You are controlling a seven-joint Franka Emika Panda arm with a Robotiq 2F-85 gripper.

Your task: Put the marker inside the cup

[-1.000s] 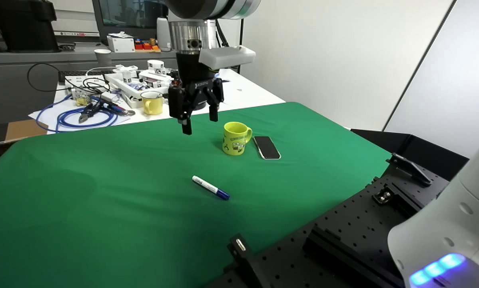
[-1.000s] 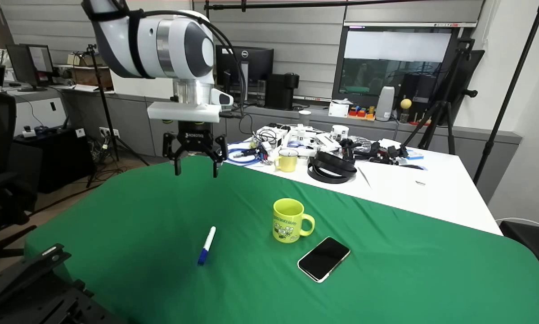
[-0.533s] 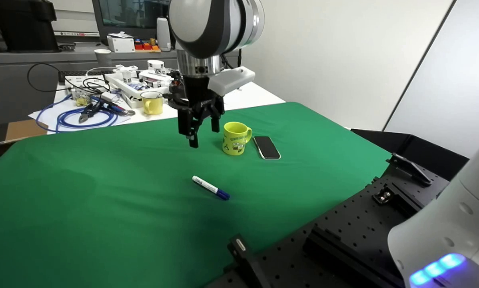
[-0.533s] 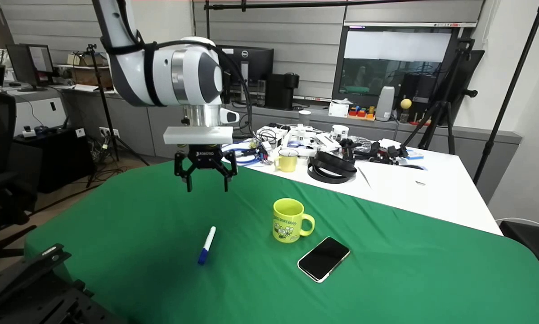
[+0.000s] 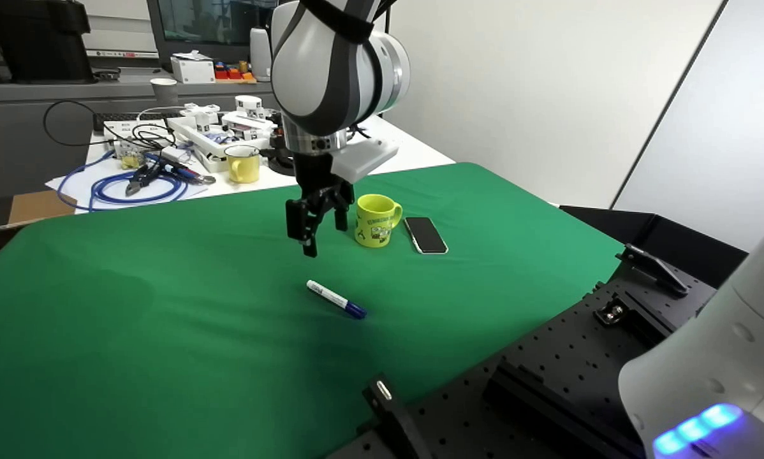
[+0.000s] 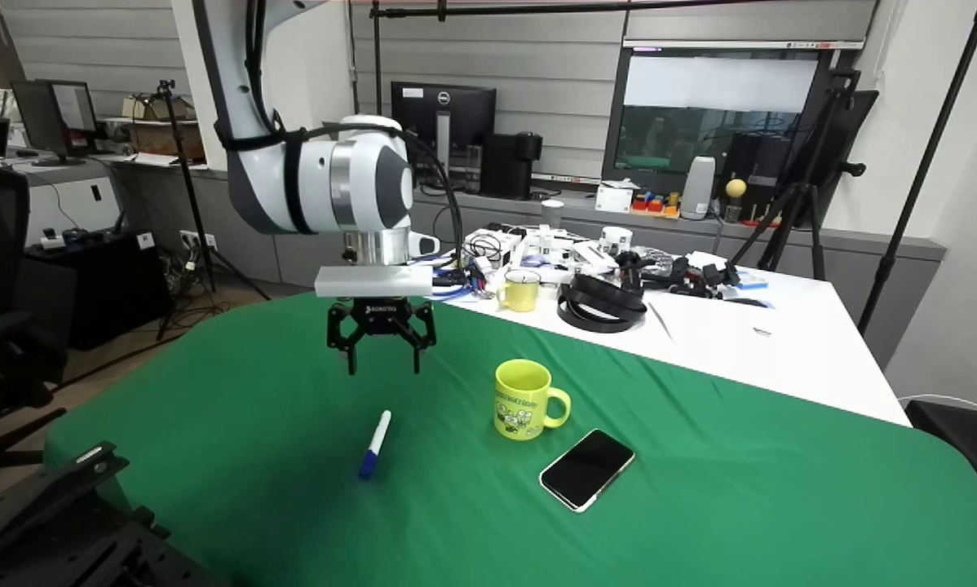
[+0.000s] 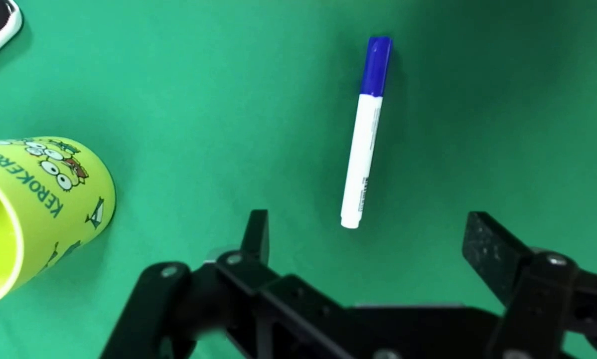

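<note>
1. Marker point(image 7: 366, 132) lies flat on the green cloth point(image 6: 741, 489), its blue cap pointing away from the gripper point(image 6: 384, 367) in the wrist view.
2. The gripper hangs above the cloth, its fingers spread wide, near the marker and apart from it.
3. The yellow-green cup point(image 6: 515, 408) stands upright near the marker, its handle on the side towards the phone point(image 6: 586, 470).
4. The phone lies flat just beside the cup.

We see a phone point(image 6: 587, 470) on the green cloth point(image 6: 741, 505) and, on the white table point(image 6: 798, 355) behind, what looks like a coiled black belt point(image 6: 611, 297).
</note>
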